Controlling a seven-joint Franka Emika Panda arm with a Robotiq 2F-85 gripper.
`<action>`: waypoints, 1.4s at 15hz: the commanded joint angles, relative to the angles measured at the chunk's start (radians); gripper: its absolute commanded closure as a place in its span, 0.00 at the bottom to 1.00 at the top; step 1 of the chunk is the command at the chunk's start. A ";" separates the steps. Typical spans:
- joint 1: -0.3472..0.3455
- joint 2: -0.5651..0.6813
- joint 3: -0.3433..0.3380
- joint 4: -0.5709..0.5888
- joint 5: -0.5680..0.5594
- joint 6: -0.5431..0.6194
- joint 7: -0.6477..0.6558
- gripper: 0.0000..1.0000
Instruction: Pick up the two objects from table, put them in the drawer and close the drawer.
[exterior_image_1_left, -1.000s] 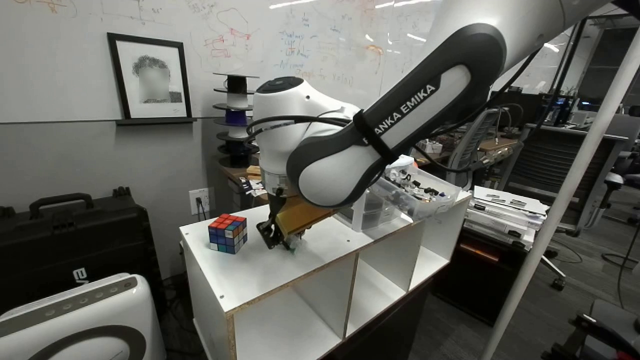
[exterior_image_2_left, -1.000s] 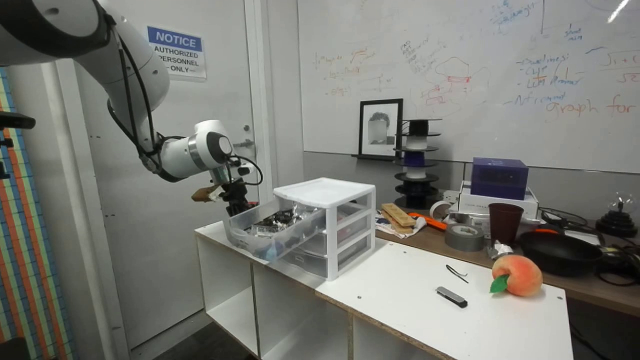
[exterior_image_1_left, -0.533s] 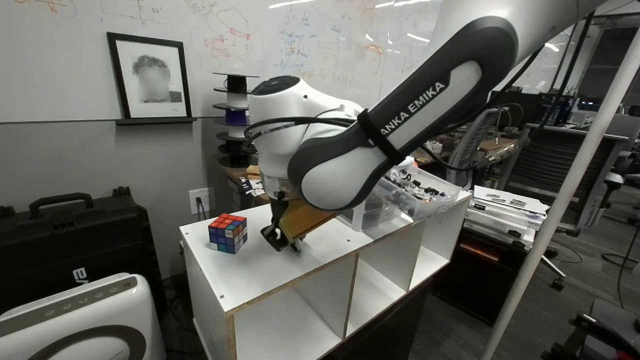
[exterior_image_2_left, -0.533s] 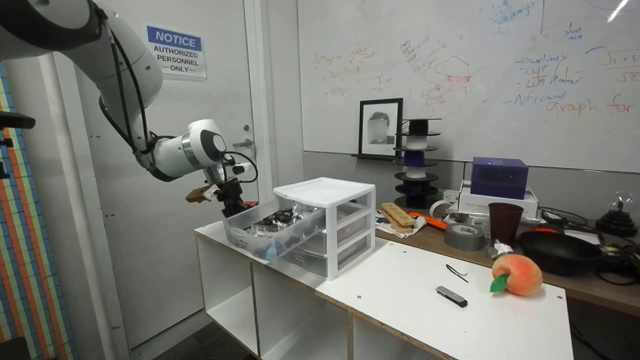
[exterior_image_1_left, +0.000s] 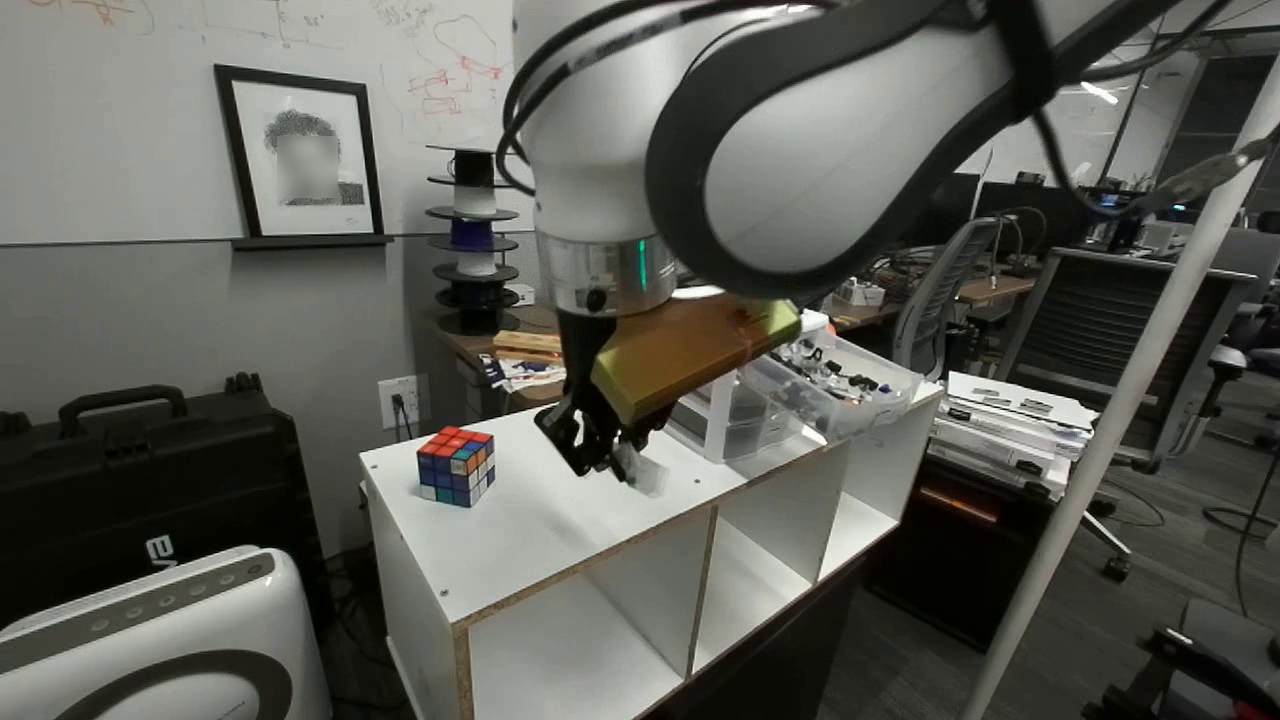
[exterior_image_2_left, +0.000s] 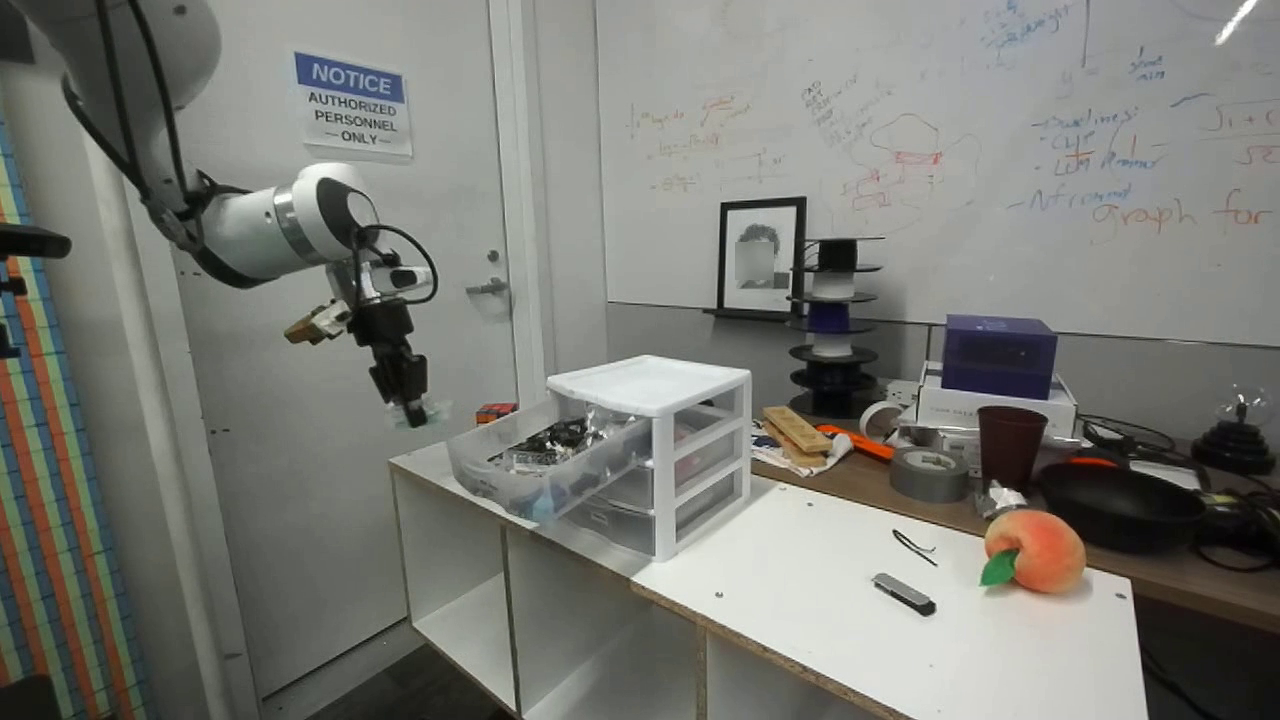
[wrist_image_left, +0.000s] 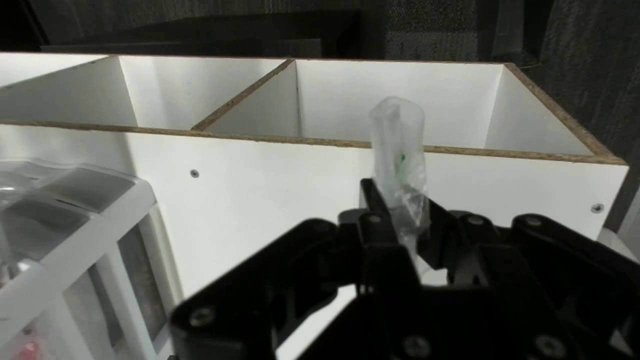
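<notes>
My gripper (exterior_image_1_left: 604, 462) is shut on a flat pale translucent packet (exterior_image_1_left: 648, 476) with a green mark. It holds the packet above the white table (exterior_image_1_left: 520, 550). The packet (wrist_image_left: 398, 140) sticks out past the fingertips in the wrist view; the gripper (exterior_image_2_left: 408, 408) also shows in an exterior view. The red, blue and white cube (exterior_image_1_left: 456, 467) stands on the table near its end, apart from the gripper; it is partly hidden in an exterior view (exterior_image_2_left: 495, 413). The top translucent drawer (exterior_image_2_left: 590, 480) is pulled out and holds dark and shiny bits.
The white-framed drawer unit (exterior_image_2_left: 650, 385) stands mid-table; its frame (wrist_image_left: 115, 225) is at left in the wrist view. Beyond it lie a peach (exterior_image_2_left: 1040, 552), a grey stick (exterior_image_2_left: 903, 593) and a black tie (exterior_image_2_left: 912, 546). A cluttered bench (exterior_image_2_left: 860, 480) runs behind the table.
My gripper has risen from near the tabletop, carrying the packet up with it. In an exterior view the arm has moved up and left, uncovering the cube. The cube and drawer have not moved.
</notes>
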 joint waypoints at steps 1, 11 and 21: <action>-0.042 -0.243 0.036 -0.208 0.027 0.007 0.091 0.97; -0.366 -0.681 0.015 -0.541 0.229 0.018 0.075 0.97; -0.524 -0.454 0.006 -0.392 0.252 0.107 0.033 0.97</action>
